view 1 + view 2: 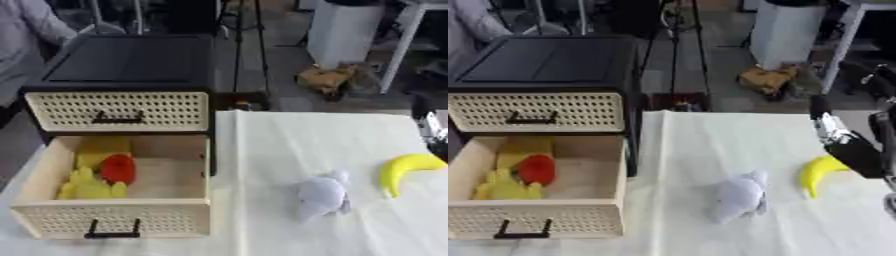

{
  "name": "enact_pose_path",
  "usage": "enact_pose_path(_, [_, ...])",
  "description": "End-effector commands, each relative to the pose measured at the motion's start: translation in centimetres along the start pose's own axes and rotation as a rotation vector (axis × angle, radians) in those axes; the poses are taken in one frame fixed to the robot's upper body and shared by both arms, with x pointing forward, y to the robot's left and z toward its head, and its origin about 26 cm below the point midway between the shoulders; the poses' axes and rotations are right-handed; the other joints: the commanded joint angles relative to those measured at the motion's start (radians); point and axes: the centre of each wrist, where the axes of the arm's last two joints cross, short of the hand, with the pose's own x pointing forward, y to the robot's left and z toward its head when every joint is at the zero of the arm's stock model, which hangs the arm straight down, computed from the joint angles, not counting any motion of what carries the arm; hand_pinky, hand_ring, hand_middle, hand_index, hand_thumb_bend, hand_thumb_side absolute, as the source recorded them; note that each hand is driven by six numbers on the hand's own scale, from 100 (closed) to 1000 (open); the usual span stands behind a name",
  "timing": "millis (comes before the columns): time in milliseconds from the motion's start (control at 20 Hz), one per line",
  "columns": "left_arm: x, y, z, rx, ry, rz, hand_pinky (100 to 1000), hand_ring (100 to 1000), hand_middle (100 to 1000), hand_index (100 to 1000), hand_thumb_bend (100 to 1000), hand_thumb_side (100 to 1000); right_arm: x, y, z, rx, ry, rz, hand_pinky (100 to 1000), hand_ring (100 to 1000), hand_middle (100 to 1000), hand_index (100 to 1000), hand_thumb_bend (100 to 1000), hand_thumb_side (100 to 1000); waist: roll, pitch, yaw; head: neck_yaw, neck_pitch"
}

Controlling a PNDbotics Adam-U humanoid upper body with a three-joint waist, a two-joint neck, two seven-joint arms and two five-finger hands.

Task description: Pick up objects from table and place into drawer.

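While the lower drawer [114, 220] stood pulled out with a red and some yellow toys inside, the right hand [852, 150] hovered beyond the banana [820, 172] near the table's right edge, its fingers too unclear to call spread or curled. Closing around the banana's middle looked wisest. Beyond the white plush toy [320, 196], bare cloth [262, 150] left room leftward to the drawer.

light: even, bright | shadows: faint | glare: none | focus: soft blur throughout
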Motion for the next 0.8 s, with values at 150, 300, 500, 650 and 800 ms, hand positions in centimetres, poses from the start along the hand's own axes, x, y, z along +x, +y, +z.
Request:
enact_pose_path(150, [0.3, -0.8, 0.0, 0.07, -0.083, 0.08, 533, 587, 673, 922, 186, 919, -1.8, 0.2, 1.4, 0.21, 0.012, 0.143, 838, 869, 801, 921, 331, 945, -0.004, -0.016, 0.013, -0.016, -0.01])
enact_pose_path(300, [0.1, -1.3, 0.2, 0.098, -0.099, 0.126, 532, 584, 673, 920, 180, 924, -1.5, 0.7, 1.6, 0.291, 0.039, 0.144, 840, 874, 795, 934, 394, 857, -0.003, -0.016, 0.013, -0.017, -0.008])
enact_pose_path(500, [0.1, -1.8, 0.3, 0.136, -0.107, 0.188, 531, 581, 673, 916, 169, 928, -0.8, 1.2, 1.5, 0.364, 0.089, 0.11, 839, 875, 788, 950, 471, 720, -0.002, -0.015, 0.015, -0.024, -0.006])
enact_pose_path(650, [0.1, -2.1, 0.4, 0.163, -0.111, 0.236, 530, 577, 673, 912, 157, 932, -0.3, 1.7, 1.7, 0.435, 0.134, 0.074, 834, 872, 786, 968, 545, 573, -0.002, -0.014, 0.017, -0.031, -0.007])
enact_pose_path(800, [0.1, -2.4, 0.4, 0.193, -0.116, 0.282, 530, 576, 674, 910, 152, 931, 0.2, 2.0, 1.5, 0.494, 0.172, 0.038, 833, 869, 789, 968, 554, 527, -0.003, -0.013, 0.017, -0.032, -0.01])
